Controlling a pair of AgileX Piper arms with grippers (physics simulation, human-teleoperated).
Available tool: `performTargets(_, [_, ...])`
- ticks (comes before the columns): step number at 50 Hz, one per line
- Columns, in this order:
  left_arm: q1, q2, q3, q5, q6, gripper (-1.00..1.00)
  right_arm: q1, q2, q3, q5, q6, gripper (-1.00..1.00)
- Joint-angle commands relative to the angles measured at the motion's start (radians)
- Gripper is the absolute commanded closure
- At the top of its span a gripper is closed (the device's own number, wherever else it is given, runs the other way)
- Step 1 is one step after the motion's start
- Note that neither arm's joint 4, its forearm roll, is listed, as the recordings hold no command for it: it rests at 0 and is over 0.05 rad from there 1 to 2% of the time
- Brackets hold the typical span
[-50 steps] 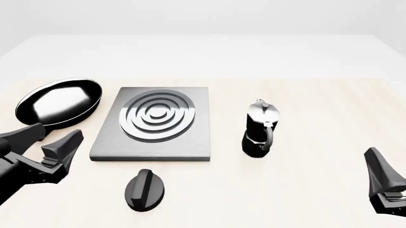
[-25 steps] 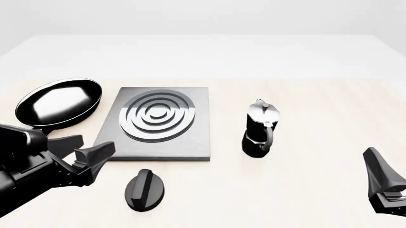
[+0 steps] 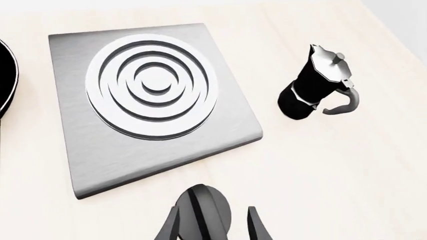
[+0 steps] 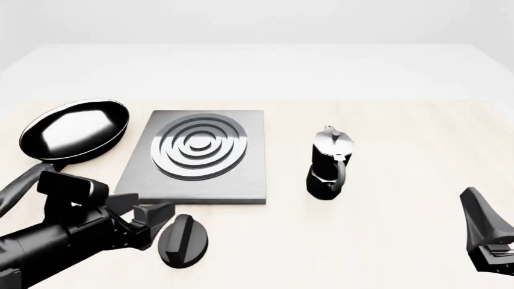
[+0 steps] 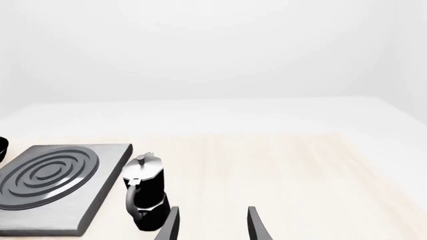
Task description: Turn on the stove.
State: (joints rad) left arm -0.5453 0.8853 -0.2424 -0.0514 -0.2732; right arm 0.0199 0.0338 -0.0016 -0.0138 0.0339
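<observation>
Knob (image 4: 183,240) lies near front edge of table (image 4: 401,241), just before stove (image 4: 197,158). Left gripper (image 4: 153,218) spread, straddling knob, not yet pinching. Turning remains. Right gripper (image 5: 210,222) spread, idle.

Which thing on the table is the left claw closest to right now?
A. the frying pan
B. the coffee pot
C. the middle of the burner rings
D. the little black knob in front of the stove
D: in the front view the left gripper sits right beside the knob, its open fingers framing it in the left wrist view, while the moka pot stands well off to the right.
</observation>
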Motion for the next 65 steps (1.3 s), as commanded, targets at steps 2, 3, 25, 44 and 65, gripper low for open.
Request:
performTargets(2, [-0.036,0.115,0.006,-0.086,-0.042,-1.0,0.004,0.003,0.0,-0.002,0.015,-1.0])
performTargets(3, [-0.04,0.133,0.006,-0.1,-0.055,-1.0,0.005,0.004,0.0,-0.004,0.018,-1.0])
performTargets(25, [-0.02,0.274,0.027,-0.224,-0.086,-1.0,0.011,0.028,0.001,-0.026,0.042,-1.0])
performTargets(44, [-0.019,0.358,0.039,-0.298,-0.098,-1.0,0.013,0.031,0.001,-0.027,0.051,-1.0])
performTargets(65, [-0.018,0.473,0.029,-0.382,-0.111,-1.0,0.016,0.055,0.001,-0.047,0.067,-1.0])
